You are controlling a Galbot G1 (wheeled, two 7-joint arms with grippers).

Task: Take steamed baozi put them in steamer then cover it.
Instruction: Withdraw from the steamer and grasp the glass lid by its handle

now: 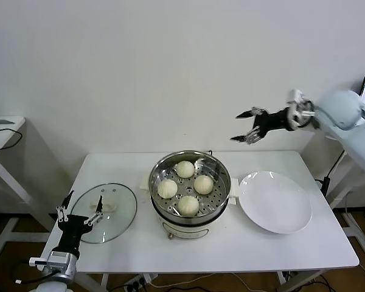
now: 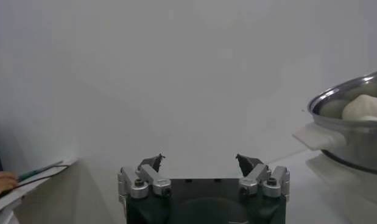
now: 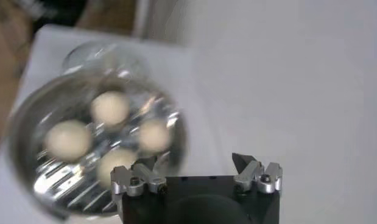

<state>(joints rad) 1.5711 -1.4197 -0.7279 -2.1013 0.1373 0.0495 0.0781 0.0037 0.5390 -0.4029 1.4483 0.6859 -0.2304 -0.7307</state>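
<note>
The steel steamer (image 1: pixel 190 182) stands mid-table with several cream baozi (image 1: pixel 188 205) on its perforated tray. Its glass cover (image 1: pixel 104 212) lies flat on the table to the steamer's left, its cream handle (image 1: pixel 109 205) facing up. My left gripper (image 1: pixel 80 210) is open at the cover's near left edge, empty. My right gripper (image 1: pixel 244 126) hangs open and empty high above the table, right of the steamer. In the right wrist view the steamer (image 3: pixel 91 152) and baozi (image 3: pixel 67 139) appear blurred beyond the open gripper (image 3: pixel 194 163). The left wrist view shows the steamer's rim (image 2: pixel 349 103) beyond the open gripper (image 2: pixel 200 161).
A flat white plate (image 1: pixel 275 202) lies empty right of the steamer. The white table (image 1: pixel 231 249) ends near my body. A second white table (image 1: pixel 1 131) with cables stands at far left; a hand (image 2: pixel 2 181) rests on it.
</note>
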